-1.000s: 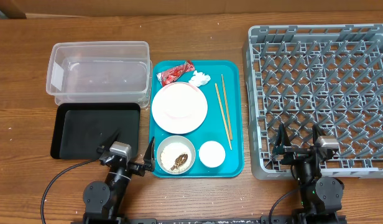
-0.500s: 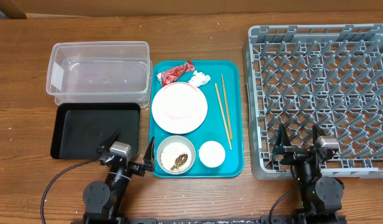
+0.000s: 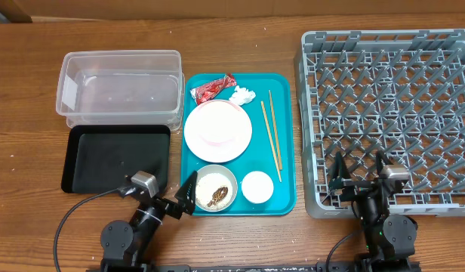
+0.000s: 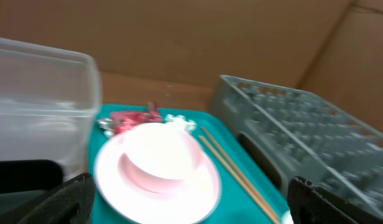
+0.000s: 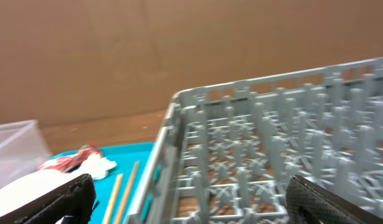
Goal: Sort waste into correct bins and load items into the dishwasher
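On the teal tray (image 3: 284, 113) lie a red wrapper (image 3: 211, 88), a white tissue (image 3: 242, 95), a pink-white plate (image 3: 217, 131), two chopsticks (image 3: 272, 136), a white bowl (image 3: 214, 189) holding rice and brown scraps, and a white cup (image 3: 257, 187). The clear tub (image 3: 119, 83) and black tray (image 3: 115, 159) stand to the left, the grey rack (image 3: 391, 113) to the right. My left gripper (image 3: 168, 200) is open and empty near the bowl's left side. The left wrist view shows the plate (image 4: 155, 171), wrapper (image 4: 130, 118) and chopsticks (image 4: 232, 171) between open fingers (image 4: 191, 211). My right gripper (image 3: 358, 177) is open and empty over the rack's front edge (image 5: 272, 143).
The wooden table (image 3: 29, 91) lies around the containers. Both arm bases stand at the front edge. The right wrist view also shows the wrapper (image 5: 70, 158), tissue (image 5: 95, 165) and chopsticks (image 5: 120, 193) at its left.
My left gripper has swung right, from over the black tray's corner toward the bowl on the teal tray. The right gripper has shifted only slightly.
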`<state>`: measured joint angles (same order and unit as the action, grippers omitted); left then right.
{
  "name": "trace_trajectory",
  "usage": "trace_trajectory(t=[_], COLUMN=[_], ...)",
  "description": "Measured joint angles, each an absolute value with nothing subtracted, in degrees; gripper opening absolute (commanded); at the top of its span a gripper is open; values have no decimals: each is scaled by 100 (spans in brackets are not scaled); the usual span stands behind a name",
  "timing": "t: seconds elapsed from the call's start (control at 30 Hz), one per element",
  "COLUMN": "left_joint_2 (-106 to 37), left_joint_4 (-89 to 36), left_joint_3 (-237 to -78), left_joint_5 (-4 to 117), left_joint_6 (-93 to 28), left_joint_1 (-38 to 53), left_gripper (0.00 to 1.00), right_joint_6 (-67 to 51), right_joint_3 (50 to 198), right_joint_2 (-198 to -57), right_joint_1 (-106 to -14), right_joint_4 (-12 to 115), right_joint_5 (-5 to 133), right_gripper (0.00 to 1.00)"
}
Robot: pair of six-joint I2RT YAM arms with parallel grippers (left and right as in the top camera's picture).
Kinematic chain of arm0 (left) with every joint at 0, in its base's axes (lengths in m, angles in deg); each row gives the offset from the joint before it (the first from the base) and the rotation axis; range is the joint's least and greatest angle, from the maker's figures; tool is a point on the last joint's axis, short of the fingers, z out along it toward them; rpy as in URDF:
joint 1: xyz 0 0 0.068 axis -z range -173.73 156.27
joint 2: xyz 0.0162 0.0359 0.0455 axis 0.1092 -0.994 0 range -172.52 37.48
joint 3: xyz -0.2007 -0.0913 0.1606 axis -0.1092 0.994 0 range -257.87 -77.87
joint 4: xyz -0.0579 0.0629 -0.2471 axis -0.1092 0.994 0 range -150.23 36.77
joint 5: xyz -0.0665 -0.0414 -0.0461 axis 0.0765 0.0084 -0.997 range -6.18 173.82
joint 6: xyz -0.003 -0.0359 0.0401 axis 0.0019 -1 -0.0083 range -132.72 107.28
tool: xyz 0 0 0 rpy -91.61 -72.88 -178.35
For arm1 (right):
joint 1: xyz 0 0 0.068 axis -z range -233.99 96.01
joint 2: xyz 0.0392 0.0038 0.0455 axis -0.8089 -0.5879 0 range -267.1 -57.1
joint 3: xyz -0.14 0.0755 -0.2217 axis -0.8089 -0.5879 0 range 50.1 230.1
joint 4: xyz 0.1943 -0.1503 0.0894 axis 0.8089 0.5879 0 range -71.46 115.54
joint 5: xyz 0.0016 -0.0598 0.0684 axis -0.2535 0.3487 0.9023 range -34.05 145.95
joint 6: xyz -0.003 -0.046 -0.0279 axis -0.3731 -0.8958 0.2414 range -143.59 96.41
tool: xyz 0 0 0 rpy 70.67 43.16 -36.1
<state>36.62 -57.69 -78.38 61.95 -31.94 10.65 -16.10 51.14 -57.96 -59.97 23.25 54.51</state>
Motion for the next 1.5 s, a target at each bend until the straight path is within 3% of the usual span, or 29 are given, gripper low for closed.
trace_trajectory(t=[0.17,0.37,0.6,0.83,1.17,1.27,1.37,1.5], left_joint_2=[3662,3478,1898,-931,-3073,-3389,-3645,-3980], left_joint_4=[-5561,-4685,-3227,-1244,-1459,-1214,-809,-558], left_joint_3=[-7915,-8665,-10671,-12787,-14157,-14162,-14166,-14166], left_joint_5=[5369,5210,5387,5264,3824,4198,5422,6901], left_joint_6=[-3428,-3531,-3491,-3070,-2993,-3032,-3151,-3483], left_joint_1=[1067,1065,1065,1222,1749,2370,3423,4490], left_gripper=[100,100,100,100,100,100,100,87], right_joint_6=[-1612,-1302,-970,-887,-873,-865,-836,-554], right_joint_3=[5114,5116,5830,7691,10200,10285,10285,10285], right_joint_2=[-5794,-5796,-5982,-7455,-10231,-10550,-10762,-10850], right_joint_1=[-5997,-5997,-5997,-5999,-5997,-5997,-5997,-5997], right_joint_4=[2086,1971,3044,4373,6064,6178,6196,6193], right_joint_5=[6420,7523,7812,7862,7982,8000,7980,7744], right_gripper=[100,100,100,100,100,100,100,100])
